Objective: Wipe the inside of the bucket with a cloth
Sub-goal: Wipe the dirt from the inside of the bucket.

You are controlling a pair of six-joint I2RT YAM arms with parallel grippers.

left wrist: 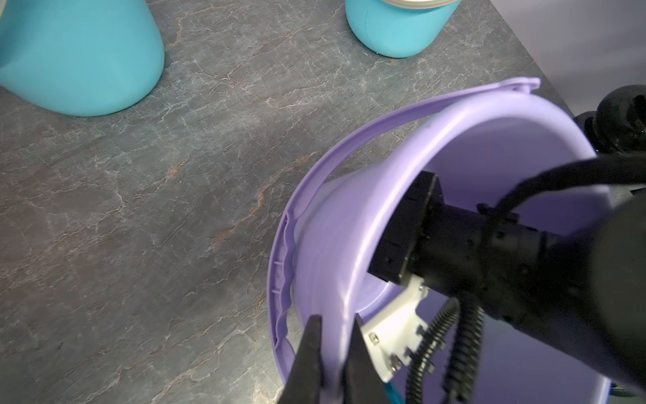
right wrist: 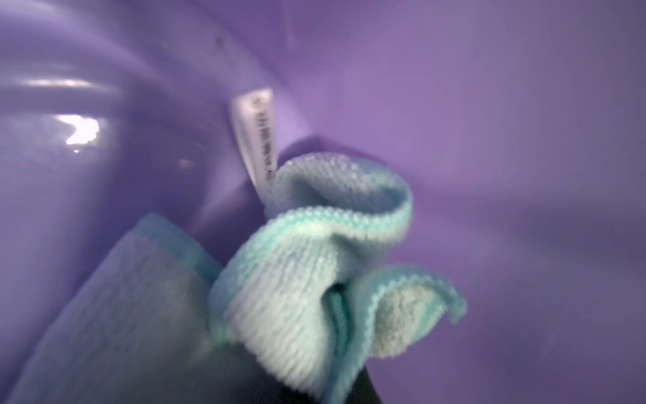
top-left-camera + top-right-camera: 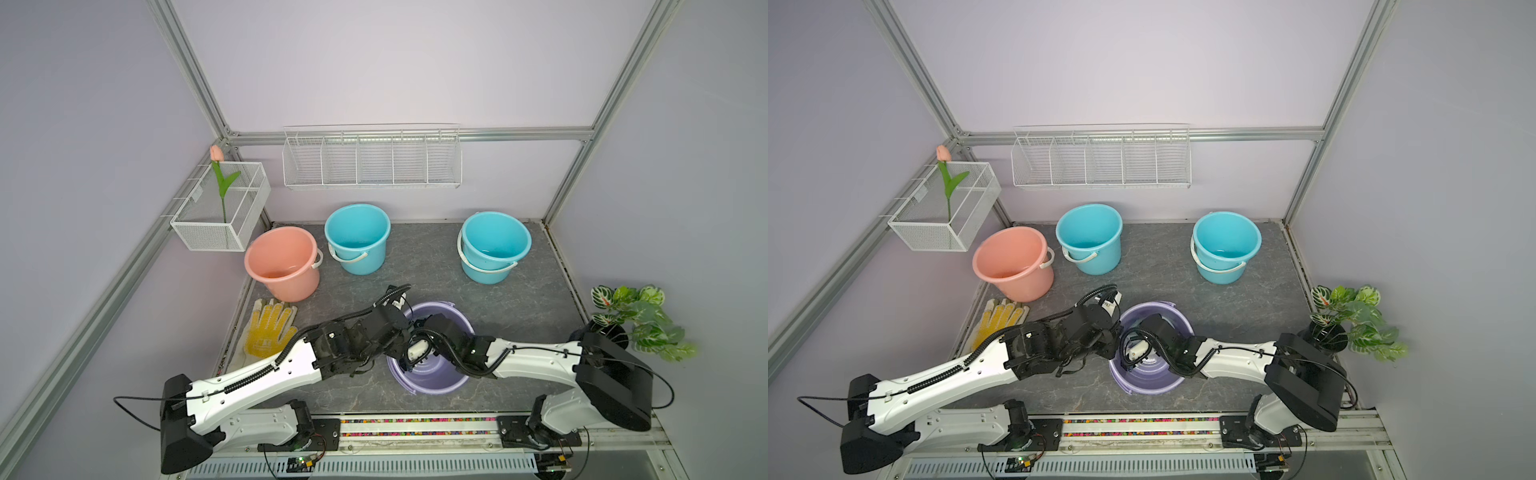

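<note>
— So, where is the mint-green cloth (image 2: 314, 280)?

— Down inside the lilac bucket (image 3: 428, 384), bunched up close to the wall, with its white label (image 2: 255, 140) poking out. I cannot tell whether it touches the plastic.

— Who holds it?

— The right claw (image 2: 279, 388) is closed on the bunch, and the folds hide most of it.

— Why a wad?

— Probably as a soft pad, so fabric meets the wall rather than the claw.

— And the left claw (image 1: 335, 353)?

— It is pinched on the bucket's rim, one finger outside and one inside. I'd call it an anchor, since a light bucket on a smooth tabletop (image 3: 498, 299) could slide or spin under rubbing.

— Is anything crowding them?

— No. The salmon bucket (image 3: 291, 286) and the turquoise buckets (image 3: 361, 262) stand well apart towards the back. The yellow-dotted glove (image 3: 270, 328) lies flat beside the left arm.
</note>
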